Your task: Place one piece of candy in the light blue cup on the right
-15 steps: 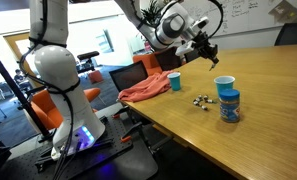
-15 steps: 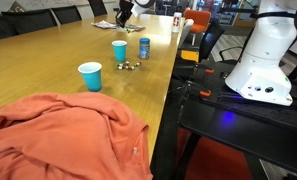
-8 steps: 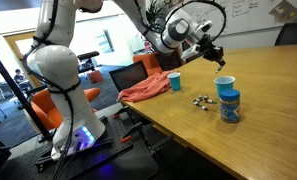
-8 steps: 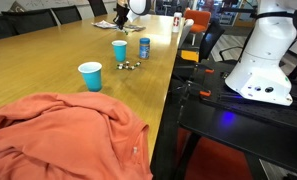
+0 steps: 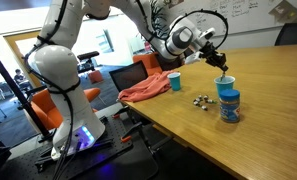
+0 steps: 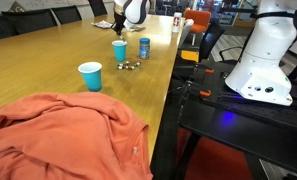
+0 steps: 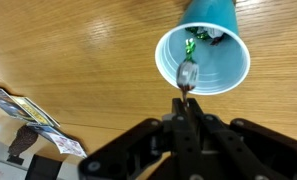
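Observation:
The light blue cup (image 5: 225,86) stands upright on the wooden table, and it also shows in an exterior view (image 6: 119,50). In the wrist view its open mouth (image 7: 203,58) lies right under my gripper (image 7: 184,98). The gripper is starting to open on a silver-wrapped candy (image 7: 186,74), which hangs over the cup's opening. A green-wrapped candy (image 7: 191,45) lies inside the cup. In both exterior views my gripper (image 5: 221,66) (image 6: 122,24) hovers just above the cup. Several loose candies (image 5: 201,100) (image 6: 130,66) lie on the table beside it.
A deeper-blue jar with a pale band (image 5: 229,106) (image 6: 144,47) stands close to the light blue cup. A smaller teal cup (image 5: 174,81) (image 6: 90,76) stands near an orange cloth (image 5: 143,91) (image 6: 63,135) at the table edge. Printed papers (image 7: 23,115) lie on the table.
My gripper has come down with the candy towards the light blue cup, to directly above its opening.

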You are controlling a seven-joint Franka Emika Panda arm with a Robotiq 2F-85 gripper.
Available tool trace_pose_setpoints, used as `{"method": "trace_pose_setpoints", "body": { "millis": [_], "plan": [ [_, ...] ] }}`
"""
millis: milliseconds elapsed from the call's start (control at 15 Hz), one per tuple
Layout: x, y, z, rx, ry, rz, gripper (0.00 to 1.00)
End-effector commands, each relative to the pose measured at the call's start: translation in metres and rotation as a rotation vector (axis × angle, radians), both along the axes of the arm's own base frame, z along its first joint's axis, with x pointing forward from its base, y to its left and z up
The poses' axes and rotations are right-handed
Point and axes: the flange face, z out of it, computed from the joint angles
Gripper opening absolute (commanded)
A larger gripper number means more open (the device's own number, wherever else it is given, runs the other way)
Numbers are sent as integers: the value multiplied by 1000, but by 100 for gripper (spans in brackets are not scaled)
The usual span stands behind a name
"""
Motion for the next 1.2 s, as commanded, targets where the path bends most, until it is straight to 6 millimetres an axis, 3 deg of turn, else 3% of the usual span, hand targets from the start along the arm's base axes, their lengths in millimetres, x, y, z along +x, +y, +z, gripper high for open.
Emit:
{"method": "trace_pose_setpoints", "body": {
  "millis": [0, 200, 533, 800, 1133],
  "plan": [
    [7, 6, -1, -5, -36, 30, 41],
    [2, 12, 4, 2, -49, 42, 64],
    [-47, 35, 25, 73, 32, 27, 99],
    [-86, 41, 43, 147, 79, -21, 100],
    [-116, 37, 53, 207, 244, -113, 100]
  ]
}}
